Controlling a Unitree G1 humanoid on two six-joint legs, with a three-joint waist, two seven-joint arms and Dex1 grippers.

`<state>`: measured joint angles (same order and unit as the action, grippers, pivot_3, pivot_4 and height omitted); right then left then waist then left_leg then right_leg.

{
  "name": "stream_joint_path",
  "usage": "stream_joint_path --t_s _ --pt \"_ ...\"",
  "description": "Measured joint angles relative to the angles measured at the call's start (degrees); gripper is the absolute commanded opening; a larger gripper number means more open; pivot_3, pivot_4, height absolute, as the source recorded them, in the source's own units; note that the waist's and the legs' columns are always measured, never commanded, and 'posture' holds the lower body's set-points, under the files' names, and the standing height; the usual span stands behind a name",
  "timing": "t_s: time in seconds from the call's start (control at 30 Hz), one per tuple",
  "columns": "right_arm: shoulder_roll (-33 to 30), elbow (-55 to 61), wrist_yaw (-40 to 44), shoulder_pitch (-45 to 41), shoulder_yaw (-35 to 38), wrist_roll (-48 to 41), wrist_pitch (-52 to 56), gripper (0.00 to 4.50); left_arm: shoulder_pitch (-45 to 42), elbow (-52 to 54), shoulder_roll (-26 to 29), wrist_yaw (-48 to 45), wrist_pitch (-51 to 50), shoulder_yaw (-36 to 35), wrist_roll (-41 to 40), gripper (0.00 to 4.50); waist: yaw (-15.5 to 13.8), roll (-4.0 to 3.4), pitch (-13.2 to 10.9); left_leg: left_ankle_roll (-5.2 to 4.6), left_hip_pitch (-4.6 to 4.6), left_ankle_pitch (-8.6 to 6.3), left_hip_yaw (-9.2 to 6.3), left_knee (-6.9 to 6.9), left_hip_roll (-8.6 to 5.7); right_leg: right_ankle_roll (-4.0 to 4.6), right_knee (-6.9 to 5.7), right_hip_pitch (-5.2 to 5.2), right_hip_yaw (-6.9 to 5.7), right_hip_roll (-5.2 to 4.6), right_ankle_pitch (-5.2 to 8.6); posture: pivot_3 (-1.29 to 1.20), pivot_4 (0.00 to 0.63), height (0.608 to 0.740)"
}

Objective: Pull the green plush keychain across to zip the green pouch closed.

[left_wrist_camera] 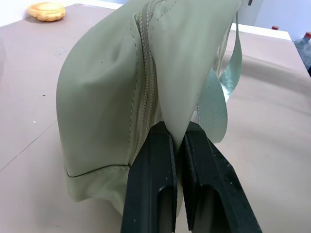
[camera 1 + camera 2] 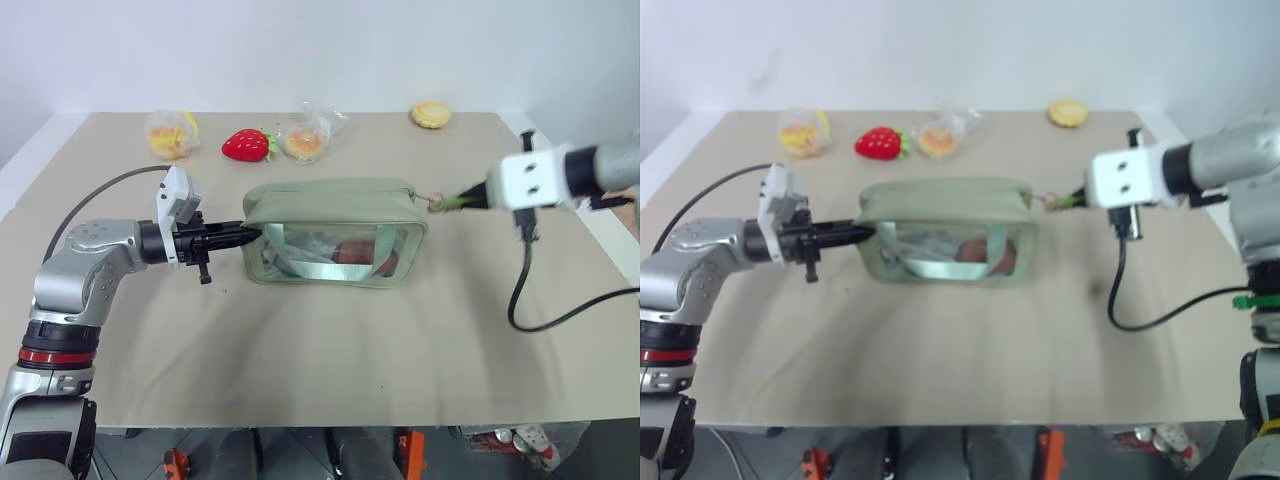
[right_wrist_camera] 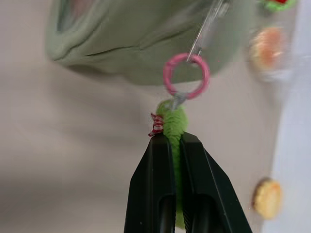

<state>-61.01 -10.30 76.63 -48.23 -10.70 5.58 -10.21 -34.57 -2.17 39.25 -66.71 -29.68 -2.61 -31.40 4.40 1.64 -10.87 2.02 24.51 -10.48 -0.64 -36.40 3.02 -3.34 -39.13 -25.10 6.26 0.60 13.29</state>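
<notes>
1. Green plush keychain (image 3: 173, 127): clamped between the closed fingers of the right gripper (image 2: 470, 199), just past the right end of the green pouch (image 2: 335, 232). A pink ring (image 3: 186, 75) links it to the zipper pull, and the link looks taut. My reading is that the keychain serves as a handle, since the pull itself is too small to pinch.

2. Left gripper (image 2: 243, 236): fingers shut on a fold of pouch fabric at the end opposite the keychain, right beside the zipper seam (image 1: 146, 92). This grip evidently anchors the bag so it does not slide along the table (image 2: 300, 370) when the other end is pulled.

3. Pouch condition: sits between the two grippers, clear side panel (image 2: 340, 250) towards the near edge, light green strap (image 1: 218, 92) hanging beside the left fingers. The zipper appears closed along the stretch in sight, and the keychain's place beyond the end suggests the run is complete or nearly so.

4. Beyond the pouch, well apart from both grippers: a red plush strawberry (image 2: 247, 145), two small clear bags of food (image 2: 172, 135) (image 2: 305, 140), and a round yellow pastry (image 2: 431, 115). None is involved.
</notes>
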Motion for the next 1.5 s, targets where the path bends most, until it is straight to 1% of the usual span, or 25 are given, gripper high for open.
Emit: stream_joint_path --t_s 0.1,0.23,0.33,0.5,0.63,0.7,0.77,0.8,0.83,0.9,1.0,1.03,1.07,1.1,1.17,1.2,1.33,1.47,1.5 --pt "2.99 3.79 -6.84 7.14 -1.86 5.36 -1.37 0.07 -0.26 -0.39 0.00 -0.08 -0.01 0.22 0.01 0.00 0.00 0.01 0.01 0.00 -0.02 0.01 0.04 -0.02 0.00 -0.02 -0.01 -0.01 0.04 0.01 -0.04 0.00 0.150 0.740" --pt "3.91 4.33 -13.80 12.75 -4.87 13.39 -5.94 0.07 -0.30 -0.38 0.01 -0.16 -0.21 0.39 -0.04 0.00 -0.04 0.02 0.01 0.02 -0.04 0.03 0.09 -0.03 -0.01 -0.05 -0.01 0.01 0.09 0.00 -0.05 0.00 0.150 0.740" --pt "5.63 4.34 -17.00 15.37 -6.37 16.32 -8.28 0.07 -0.30 -0.37 0.01 -0.37 -0.67 0.40 -0.23 0.00 0.19 0.04 0.03 0.02 -0.11 0.04 0.13 -0.02 0.00 -0.03 -0.01 0.02 0.13 0.02 -0.09 0.00 0.150 0.740" --pt "7.06 5.07 -19.52 15.99 -8.43 20.75 -12.46 0.07 -0.29 -0.56 -0.11 0.33 -2.93 0.08 -1.85 0.00 0.27 0.13 0.08 -0.05 -0.32 0.09 0.11 -0.02 0.08 0.20 -0.01 0.18 0.12 0.12 -0.05 0.00 0.150 0.740" --pt "9.53 6.37 -18.77 15.94 -8.89 20.39 -11.08 0.07 -0.29 -0.75 -0.54 2.10 -4.69 -0.75 -3.20 0.00 0.44 0.26 0.16 0.02 -0.36 0.16 0.11 -0.02 0.14 0.23 -0.01 0.21 0.12 0.16 -0.12 0.00 0.150 0.740" --pt "11.32 5.99 -16.38 15.55 -7.80 16.59 -6.10 0.07 -0.30 -1.24 -1.16 4.59 -6.38 -2.46 -4.13 0.00 0.56 0.29 0.16 0.01 -0.36 0.21 0.12 -0.02 0.15 0.25 -0.01 0.21 0.12 0.16 -0.19 0.00 0.150 0.740" --pt "12.96 5.46 -13.40 15.13 -5.69 10.52 0.89 0.07 -0.29 -1.62 -1.34 6.47 -7.91 -3.69 -4.84 0.00 0.56 0.30 0.14 0.00 -0.32 0.28 0.10 -0.02 0.14 0.24 -0.01 0.21 0.13 0.16 -0.23 0.00 0.150 0.740" --pt "13.46 5.31 -11.94 14.59 -4.05 6.82 5.22 0.71 -0.25 -1.70 -1.33 7.06 -8.35 -4.18 -4.91 0.38 0.53 0.30 0.13 0.03 -0.29 0.32 0.10 -0.02 0.13 0.23 -0.01 0.21 0.13 0.15 -0.25 0.00 0.150 0.740" --pt "13.72 5.09 -10.70 13.88 -2.13 3.25 9.61 1.00 -0.18 -1.70 -1.33 7.54 -8.48 -4.38 -4.93 0.79 0.46 0.31 0.13 0.04 -0.28 0.33 0.10 -0.02 0.12 0.21 -0.01 0.21 0.13 0.13 -0.26 0.00 0.150 0.740" --pt "13.53 5.02 -8.14 12.14 3.73 -4.84 19.86 1.68 0.37 -1.67 -1.24 7.69 -8.98 -4.83 -5.13 1.43 0.20 0.31 0.13 0.06 -0.27 0.33 0.10 -0.03 0.07 0.21 0.00 0.25 0.13 0.08 -0.25 0.00 0.150 0.740" --pt "11.96 6.64 -5.15 12.06 10.96 -15.24 31.92 2.70 1.55 -1.68 -1.20 7.67 -9.90 -5.69 -5.90 2.44 -0.07 0.31 0.13 0.06 -0.26 0.33 0.06 0.01 0.07 0.20 0.01 0.25 0.10 0.09 -0.20 0.00 0.150 0.740" --pt "11.57 7.10 -4.62 12.39 12.47 -17.66 34.63 2.90 1.65 -1.70 -1.20 7.67 -10.56 -6.13 -6.40 2.65 -0.08 0.32 0.13 0.06 -0.24 0.33 0.03 0.01 0.07 0.19 0.01 0.25 0.08 0.10 -0.19 0.00 0.150 0.740" --pt "11.13 7.82 -4.23 13.36 14.26 -20.36 37.59 3.38 1.65 -1.68 -1.18 7.62 -11.03 -6.55 -7.12 3.13 -0.09 0.32 0.13 0.06 -0.24 0.33 0.00 0.02 0.07 0.18 0.01 0.25 0.06 0.10 -0.18 0.00 0.150 0.740" --pt "10.98 8.11 -4.17 14.23 15.61 -22.39 39.92 3.77 1.64 -1.65 -1.16 7.63 -11.67 -7.09 -7.74 3.51 -0.09 0.32 0.13 0.06 -0.23 0.33 0.00 0.03 0.07 0.17 0.01 0.24 0.05 0.10 -0.18 0.00 0.150 0.740" --pt "10.28 8.44 -3.83 16.39 17.35 -25.31 43.19 4.40 1.63 -1.42 -1.09 7.83 -12.46 -7.52 -8.46 4.12 -0.09 0.32 0.13 0.06 -0.23 0.33 0.00 0.03 0.05 0.17 0.01 0.24 0.06 0.09 -0.18 0.00 0.150 0.740" --pt "9.85 8.68 -3.50 17.46 18.06 -26.59 44.38 4.50 1.64 -1.25 -1.02 8.02 -12.98 -7.80 -8.85 4.45 -0.09 0.32 0.13 0.06 -0.22 0.33 0.01 0.03 0.05 0.17 0.01 0.23 0.07 0.09 -0.18 0.00 0.150 0.740" --pt "8.48 10.14 -2.91 21.31 22.01 -31.81 47.83 4.50 2.78 0.89 0.91 9.02 -14.28 -10.54 -10.43 4.48 0.19 0.33 0.12 0.06 -0.24 0.33 0.07 0.03 0.05 0.16 0.02 0.20 0.12 0.09 -0.18 0.00 0.150 0.740" --pt "8.11 12.15 -5.20 25.11 27.24 -35.25 50.51 4.50 8.38 3.23 3.33 9.24 -15.95 -14.70 -12.65 4.48 0.46 0.33 0.12 0.06 -0.27 0.33 0.04 0.07 0.08 0.20 0.01 0.19 0.09 0.10 -0.16 0.00 0.150 0.740" --pt "8.23 13.88 -6.77 27.35 29.21 -36.49 51.31 4.50 11.01 3.47 3.53 10.14 -16.49 -17.00 -13.25 4.48 0.43 0.33 0.12 0.06 -0.26 0.33 0.04 0.07 0.08 0.20 0.01 0.17 0.09 0.10 -0.16 0.00 0.150 0.740"
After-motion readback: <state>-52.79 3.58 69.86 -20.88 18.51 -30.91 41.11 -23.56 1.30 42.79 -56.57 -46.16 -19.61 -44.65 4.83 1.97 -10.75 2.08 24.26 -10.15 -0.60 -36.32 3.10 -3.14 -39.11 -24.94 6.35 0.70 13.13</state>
